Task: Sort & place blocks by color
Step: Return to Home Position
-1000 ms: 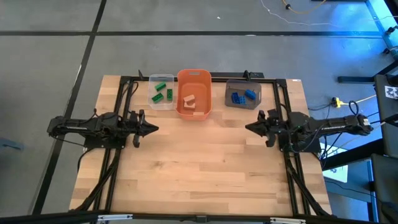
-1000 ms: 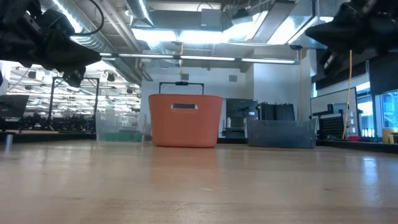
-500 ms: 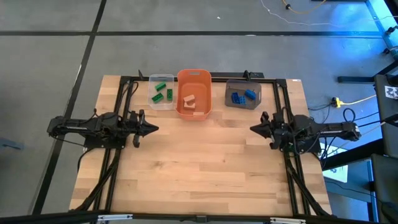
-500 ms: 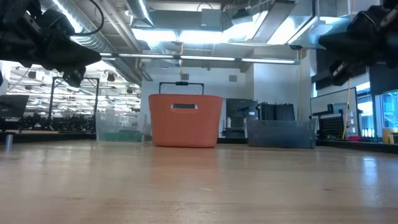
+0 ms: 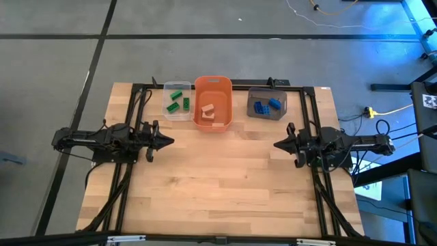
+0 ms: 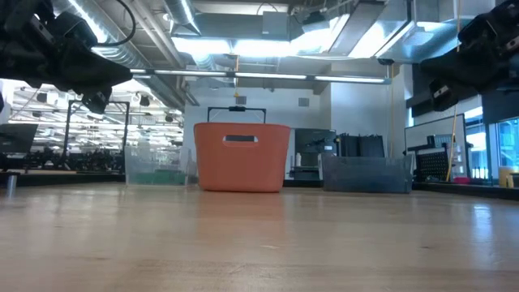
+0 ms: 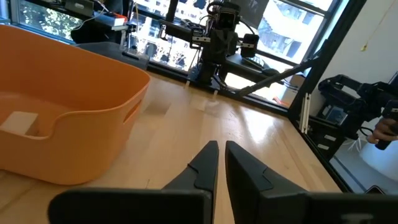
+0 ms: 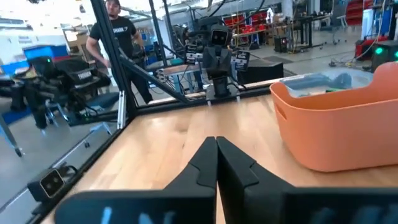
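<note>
All the blocks are in three bins in a row at the far edge of the wooden table [image 5: 218, 184]. The green blocks [image 5: 177, 104] lie in the clear bin [image 5: 166, 87] on the left. The tan blocks [image 5: 208, 109] lie in the orange bin [image 5: 213, 79] in the middle. The blue blocks [image 5: 268, 105] lie in the grey bin [image 5: 251, 92] on the right. No block is out on the table.

The left gripper [image 5: 169, 141] is over the left side of the table, a bit nearer than the bins, and points to the middle. Its fingers [image 7: 202, 171] are close together, with only a thin slit between them, and hold nothing. The right gripper [image 5: 276, 144] is over the right side and points back at it. Its fingers [image 8: 202, 165] are pressed together and hold nothing. The two grippers are well apart.

Beyond the table a person [image 8: 115, 31] stands in a black shirt [image 8: 118, 34] with white writing on it that is too small to read.
</note>
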